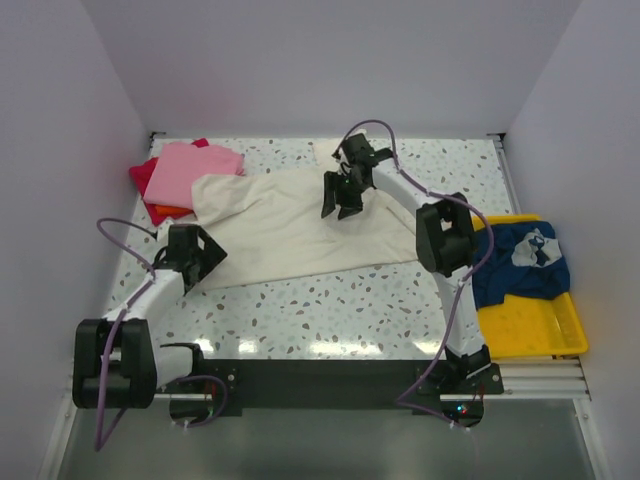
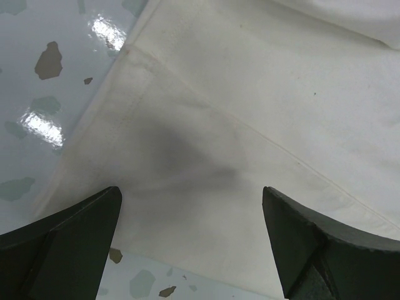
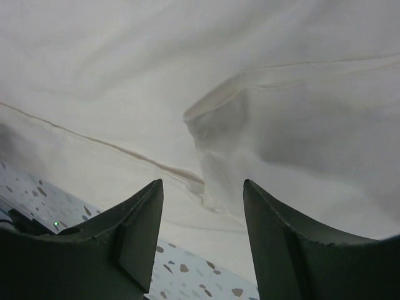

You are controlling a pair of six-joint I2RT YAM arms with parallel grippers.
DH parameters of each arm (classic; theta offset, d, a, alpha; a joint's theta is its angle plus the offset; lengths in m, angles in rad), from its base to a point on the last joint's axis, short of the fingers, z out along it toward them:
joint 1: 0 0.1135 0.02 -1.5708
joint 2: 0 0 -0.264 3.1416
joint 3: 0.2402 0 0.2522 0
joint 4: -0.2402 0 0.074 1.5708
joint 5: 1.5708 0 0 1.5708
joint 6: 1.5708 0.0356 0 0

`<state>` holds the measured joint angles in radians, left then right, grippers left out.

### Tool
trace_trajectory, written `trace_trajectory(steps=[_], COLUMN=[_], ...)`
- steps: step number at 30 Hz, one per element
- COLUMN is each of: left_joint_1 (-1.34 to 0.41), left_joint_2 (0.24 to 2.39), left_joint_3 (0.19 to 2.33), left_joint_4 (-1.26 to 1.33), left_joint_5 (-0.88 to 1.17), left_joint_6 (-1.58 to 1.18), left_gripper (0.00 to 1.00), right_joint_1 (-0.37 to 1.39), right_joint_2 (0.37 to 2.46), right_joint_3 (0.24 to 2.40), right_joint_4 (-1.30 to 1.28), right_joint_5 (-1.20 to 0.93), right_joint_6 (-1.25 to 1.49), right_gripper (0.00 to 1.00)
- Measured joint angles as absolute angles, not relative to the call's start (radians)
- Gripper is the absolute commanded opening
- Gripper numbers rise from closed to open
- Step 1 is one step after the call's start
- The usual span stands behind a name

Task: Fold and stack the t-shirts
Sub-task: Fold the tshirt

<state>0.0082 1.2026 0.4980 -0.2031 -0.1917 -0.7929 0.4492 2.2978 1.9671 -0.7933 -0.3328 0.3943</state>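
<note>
A large cream t-shirt (image 1: 290, 228) lies spread across the middle of the table. My left gripper (image 1: 205, 262) is open just above its near left corner; the wrist view shows the hemmed corner (image 2: 206, 156) between the jaws. My right gripper (image 1: 338, 208) is open over the shirt's far middle, above a raised fold (image 3: 250, 144). A folded pink shirt (image 1: 192, 168) lies at the far left on top of a red one (image 1: 143, 177) and an orange one (image 1: 166, 212). A navy shirt with white print (image 1: 522, 260) lies crumpled in the yellow tray.
The yellow plastic tray (image 1: 528, 325) sits at the right edge of the speckled table (image 1: 330, 315). White walls close in the back and both sides. The black base rail runs along the near edge.
</note>
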Motion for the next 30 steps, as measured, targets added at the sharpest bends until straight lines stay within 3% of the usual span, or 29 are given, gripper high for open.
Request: trace_trajectory(steps=[13,22,30], left_joint_1=[-0.033,-0.068,-0.069], left_joint_2=[1.203,1.346,1.322], left_joint_3=[0.605,0.545,0.501], left_joint_4=[-0.219,-0.026,0.036], left_joint_5=[-0.227,-0.138,-0.139], left_joint_6=[-0.754,-0.743,-0.744], left_gripper=[1.00,1.00,1.00], right_joint_1=[0.236,0.191,0.187], right_joint_2=[1.946,1.951,1.950], right_joint_3=[1.585,1.406,1.316], right_joint_4=[-0.705,-0.644,-0.619], right_joint_5=[-0.332,-0.332,-0.322], right_joint_6=[0.391,0.388,0.381], right_gripper=[0.62,0.62,0.62])
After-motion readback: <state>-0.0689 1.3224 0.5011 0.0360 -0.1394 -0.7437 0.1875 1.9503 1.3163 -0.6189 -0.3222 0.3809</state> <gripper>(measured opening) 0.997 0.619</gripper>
